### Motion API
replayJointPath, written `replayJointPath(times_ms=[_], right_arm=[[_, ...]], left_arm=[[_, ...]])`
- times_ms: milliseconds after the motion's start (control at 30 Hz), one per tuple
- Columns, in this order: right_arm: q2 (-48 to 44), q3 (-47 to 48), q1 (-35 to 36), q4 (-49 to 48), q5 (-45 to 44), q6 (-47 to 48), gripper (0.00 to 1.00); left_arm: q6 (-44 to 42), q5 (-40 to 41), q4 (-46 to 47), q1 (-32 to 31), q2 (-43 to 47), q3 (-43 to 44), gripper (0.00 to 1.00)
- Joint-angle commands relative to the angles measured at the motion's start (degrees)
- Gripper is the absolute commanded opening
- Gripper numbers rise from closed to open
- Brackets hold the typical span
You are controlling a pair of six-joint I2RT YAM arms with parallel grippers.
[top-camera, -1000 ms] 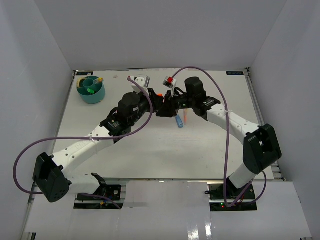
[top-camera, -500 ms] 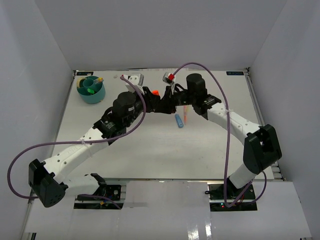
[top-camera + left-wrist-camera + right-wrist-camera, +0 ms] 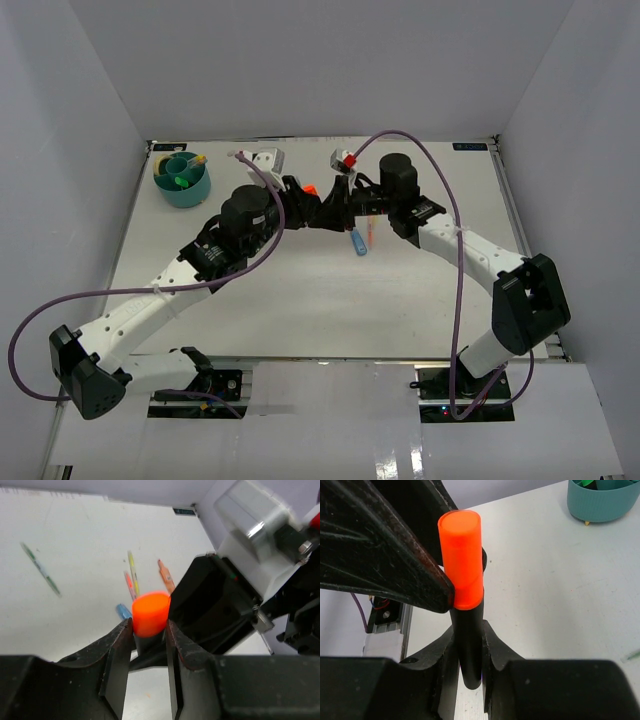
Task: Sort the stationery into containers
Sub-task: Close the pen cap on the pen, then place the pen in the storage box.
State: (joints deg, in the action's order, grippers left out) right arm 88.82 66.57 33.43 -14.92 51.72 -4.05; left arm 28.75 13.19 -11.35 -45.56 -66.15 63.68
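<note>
While both arms meet over the middle of the tabletop (image 3: 300, 300), toward its far side, they share one item: the orange-black highlighter (image 3: 461, 560). Left jaws part-open around the orange cap, one finger each side, cap end sticking out past the fingertips in the left wrist view. Right jaws clamped on the black barrel (image 3: 468, 650), lower down, cap clear above them. In the right wrist view the highlighter stands roughly upright, and a left finger (image 3: 395, 565) sits at the base of the cap on the left. From the top camera only a small orange spot (image 3: 310, 188) shows between the two wrists. The left arm (image 3: 190, 270) reaches in from the lower left, the right arm (image 3: 470, 255) from the right.

Loose stationery on the tabletop:
- Blue highlighter (image 3: 358, 242) lies just near-side of the right wrist, with a thin orange pen (image 3: 371, 232) just beside it.
- The left wrist view shows more: a green pen (image 3: 40, 569) lies alone, well apart to the left.
- A yellow pen (image 3: 132, 572), an orange pencil (image 3: 166, 576) and a short pink-orange pen (image 3: 130, 585) lie close together beyond the cap.

Teal organiser (image 3: 182, 180) sits at the far left corner, well apart from both jaws. Something green (image 3: 182, 183) and something yellowish (image 3: 198, 158) are in it; I cannot tell which compartment.
</note>
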Motion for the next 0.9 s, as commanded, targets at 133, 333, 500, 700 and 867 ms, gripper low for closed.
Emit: replayJointPath(times_ms=[133, 333, 500, 700, 867], right_arm=[[-2.33, 1.29, -2.76, -16.20, -4.97, -0.69, 0.08], [-1.80, 0.23, -2.76, -15.93, -4.53, -0.60, 0.08], [-1.45, -0.47, -2.76, -15.76, -3.83, -0.60, 0.08], [-1.80, -0.65, -2.84, -13.83, -2.16, -2.89, 0.08], [-2.77, -1.35, -2.93, -9.62, -0.05, -2.89, 0.08]], left_arm=[[1.13, -6.07, -15.10, -2.34, -0.30, -2.42, 0.54], [1.04, -5.10, -14.84, -2.43, 0.84, -2.33, 0.75], [-0.27, -4.93, -13.61, -1.82, 3.92, -4.26, 0.84], [-3.96, -9.31, -7.13, 2.21, 10.33, -9.62, 0.84], [-6.69, -24.68, 0.00, 12.39, 13.94, -12.61, 0.80]])
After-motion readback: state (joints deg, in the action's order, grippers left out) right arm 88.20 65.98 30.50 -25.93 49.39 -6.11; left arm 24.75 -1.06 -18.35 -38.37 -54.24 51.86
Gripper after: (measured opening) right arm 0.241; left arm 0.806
